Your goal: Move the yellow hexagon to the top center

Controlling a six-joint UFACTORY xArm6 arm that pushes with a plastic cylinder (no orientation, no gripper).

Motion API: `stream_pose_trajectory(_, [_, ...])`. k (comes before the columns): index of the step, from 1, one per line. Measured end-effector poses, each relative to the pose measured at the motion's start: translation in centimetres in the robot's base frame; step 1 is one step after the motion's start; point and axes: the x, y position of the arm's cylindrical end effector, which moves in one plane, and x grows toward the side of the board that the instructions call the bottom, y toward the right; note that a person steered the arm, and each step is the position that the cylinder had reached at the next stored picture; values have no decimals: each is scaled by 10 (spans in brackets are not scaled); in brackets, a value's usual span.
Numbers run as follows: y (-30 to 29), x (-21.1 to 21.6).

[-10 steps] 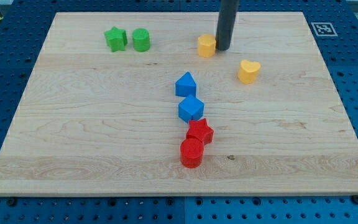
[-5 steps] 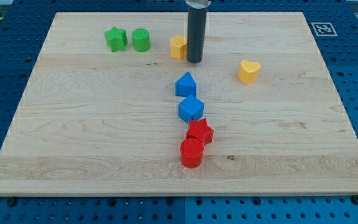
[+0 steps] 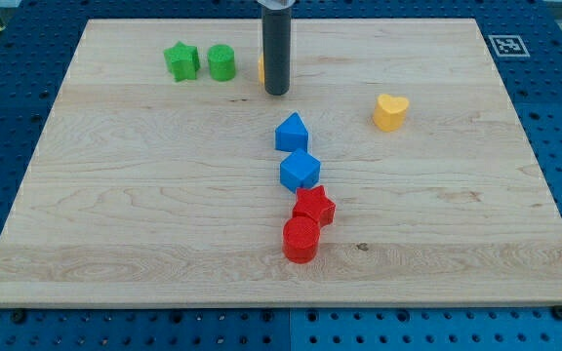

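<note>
The yellow hexagon (image 3: 261,68) sits near the view's top centre, almost wholly hidden behind my dark rod; only a thin yellow sliver shows at the rod's left edge. My tip (image 3: 277,93) rests on the board just to the right of and slightly below the hexagon, touching or nearly touching it.
A green star (image 3: 180,60) and a green cylinder (image 3: 221,62) stand to the left of the hexagon. A yellow heart (image 3: 390,111) lies at the right. Two blue blocks (image 3: 292,132) (image 3: 300,171), a red star (image 3: 313,206) and a red cylinder (image 3: 301,239) form a line at the centre.
My rod has moved to the view's left across the top, pushing the yellow hexagon leftward with it. The hexagon is now mostly hidden behind the rod. Other blocks have not moved.
</note>
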Motion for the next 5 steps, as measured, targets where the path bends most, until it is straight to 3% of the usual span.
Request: stream_pose_trajectory(5, [-3, -6])
